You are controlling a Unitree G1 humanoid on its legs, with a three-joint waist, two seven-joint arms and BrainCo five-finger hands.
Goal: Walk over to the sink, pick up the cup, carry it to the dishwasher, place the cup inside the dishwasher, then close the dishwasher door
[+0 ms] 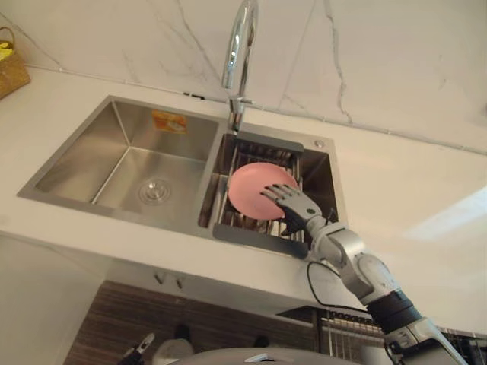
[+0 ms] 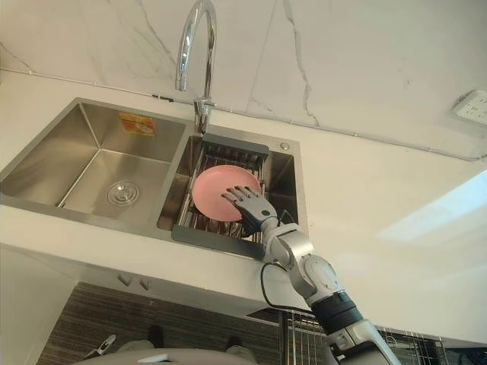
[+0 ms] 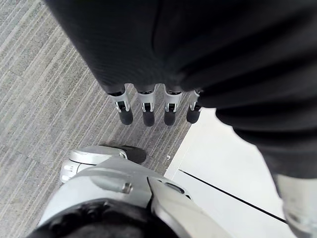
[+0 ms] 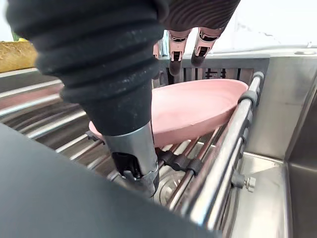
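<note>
A steel sink [image 1: 114, 141] with two basins is set into a white desk [image 1: 411, 182], and a tall curved faucet [image 1: 240, 46] rises behind the divider between them. The left basin has a round drain [image 1: 154, 190] in its floor and an orange sticker [image 1: 169, 122] on its back wall. The right, smaller basin carries a wire rack [image 4: 237, 129] with dark end bars. A pink dish [image 1: 251, 186], shallow and round, lies tilted in that rack, its rim leaning on one of the rack's rails. The right hand [image 1: 288, 204] reaches in from the robot's right and hangs over the near edge of the dish. Its fingers [image 4: 202, 43] are stretched out and spread above the dish, released, grasping nothing; I cannot tell whether the tips touch it. The left hand [image 3: 147, 111] hangs low by the robot's side above the grey striped floor [image 3: 39, 89], fingers straight and released. A woven basket [image 1: 11, 68] stands at the far left of the desk, against the veined marble wall [image 1: 365, 53].
</note>
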